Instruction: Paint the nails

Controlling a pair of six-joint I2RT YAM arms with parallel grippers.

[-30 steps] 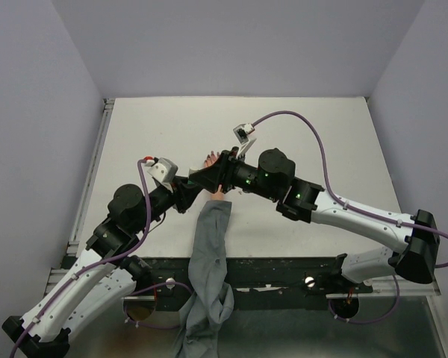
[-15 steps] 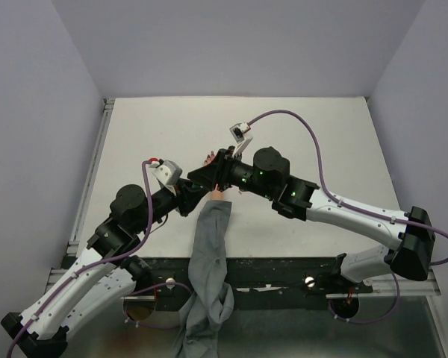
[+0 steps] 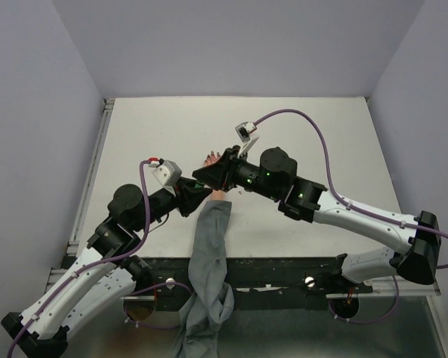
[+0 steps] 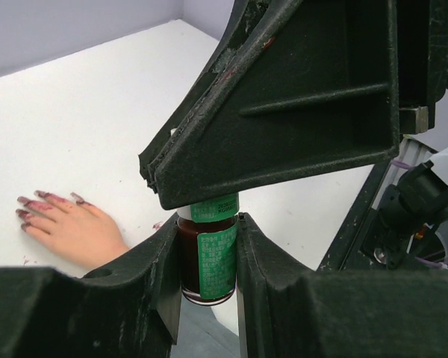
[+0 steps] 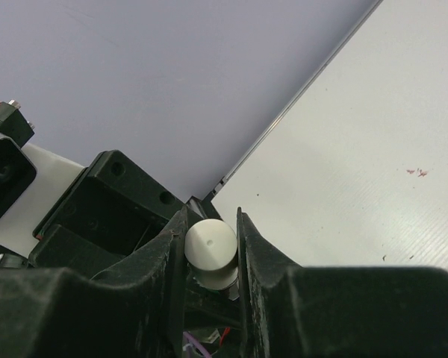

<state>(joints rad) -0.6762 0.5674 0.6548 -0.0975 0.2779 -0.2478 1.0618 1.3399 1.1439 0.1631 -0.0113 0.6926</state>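
Observation:
The peach mannequin hand point(image 4: 78, 233) lies flat on the white table, its dark red-purple nails point(image 4: 28, 209) pointing left; in the top view its fingers point(image 3: 210, 159) and wrist show past the grippers. My left gripper point(image 4: 207, 233) is shut on a small dark nail polish bottle point(image 4: 207, 257) with a green label, held upright above the sleeve. My right gripper point(image 5: 211, 224) is shut on the bottle's white cap point(image 5: 211, 246) from the side. In the top view the left gripper point(image 3: 196, 196) and the right gripper point(image 3: 210, 176) meet over the wrist.
The grey fabric sleeve point(image 3: 209, 253) runs from the wrist over the table's near edge point(image 3: 284, 262). A raised rail point(image 3: 95, 160) lines the table's left side. Small red-purple paint specks point(image 5: 416, 172) mark the white table.

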